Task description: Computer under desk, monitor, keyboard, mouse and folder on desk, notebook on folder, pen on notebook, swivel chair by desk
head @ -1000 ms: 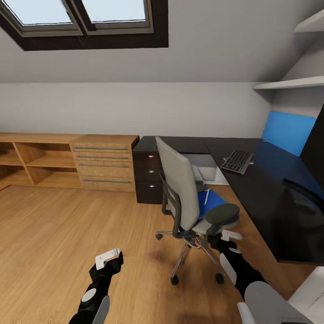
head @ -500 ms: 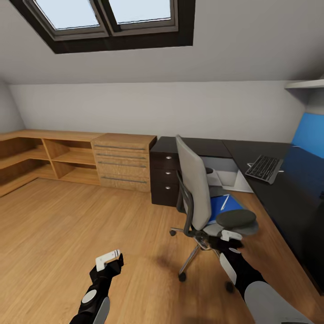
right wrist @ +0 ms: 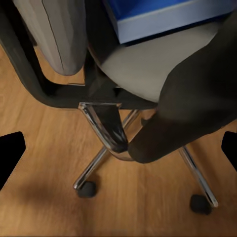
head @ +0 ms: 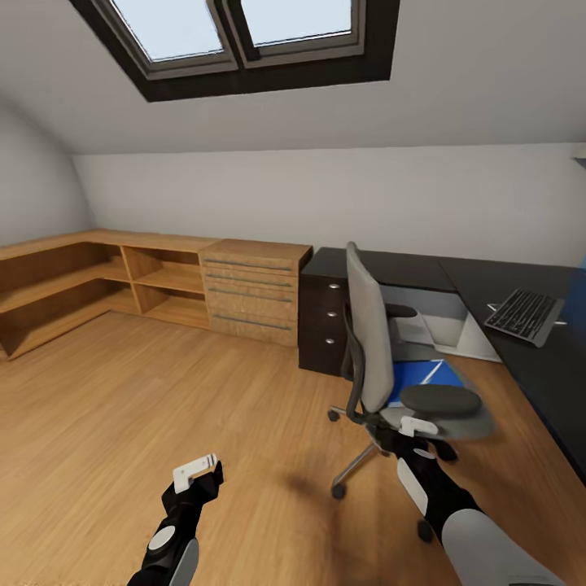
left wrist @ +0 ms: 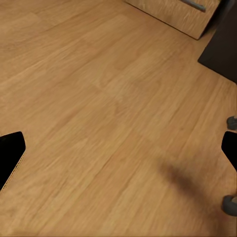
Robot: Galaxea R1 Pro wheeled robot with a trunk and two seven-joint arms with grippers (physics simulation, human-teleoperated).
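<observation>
Attic bedroom, wood floor. Swivel chair (head: 382,366) stands off the tabletop (head: 537,358), side toward the robot. Folder (head: 423,376) lies flat on its seat, long axis running toward the desk's recess. Right gripper (head: 419,430), jaws released, sits just beside the armrest, probably to reach the folder. Left gripper (head: 198,470) hangs released over bare floor.
</observation>
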